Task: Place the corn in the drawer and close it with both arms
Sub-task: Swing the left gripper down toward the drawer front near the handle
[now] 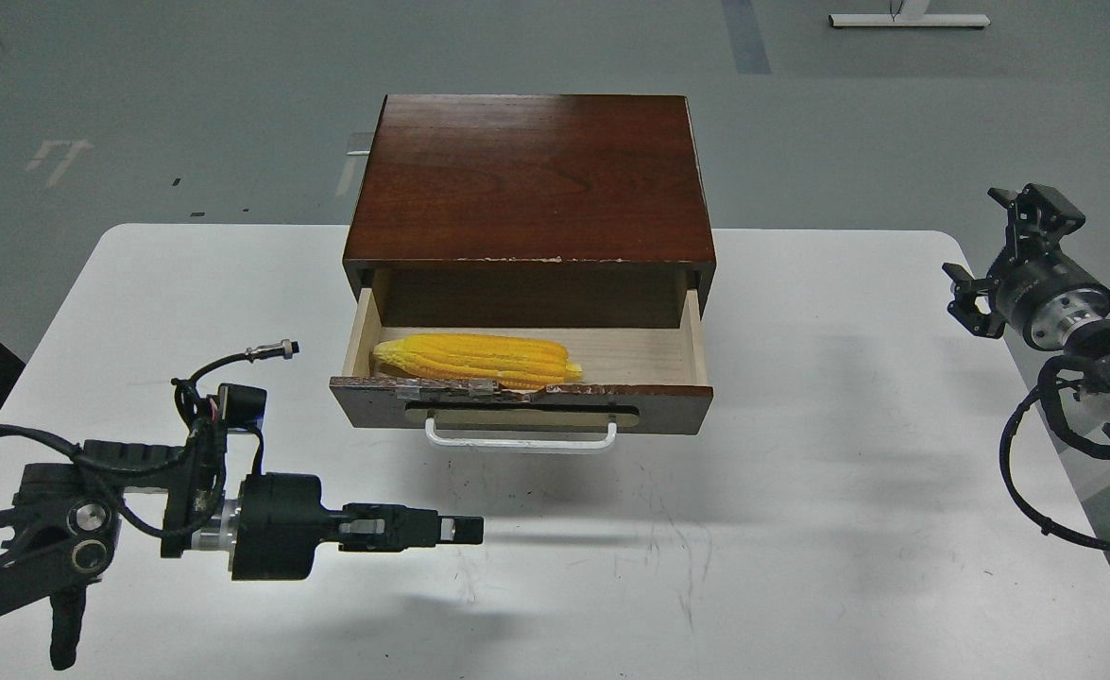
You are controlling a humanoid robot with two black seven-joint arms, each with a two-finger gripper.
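Observation:
The drawer (668,364) of the dark wood cabinet stands pulled open, with its white bar handle (520,441) facing me. The yellow corn (477,359) lies inside it on the left, along the chipped front edge. My left gripper (465,531) points right above the table, below and left of the handle and apart from it. Its fingers form one narrow bar and hold nothing. My right gripper (1000,253) hovers at the table's right edge, far from the drawer, with its claws spread wide and empty.
The cabinet (531,179) sits at the back middle of the white table (800,529). Loose black cables hang from both arms. Grey floor lies beyond the table.

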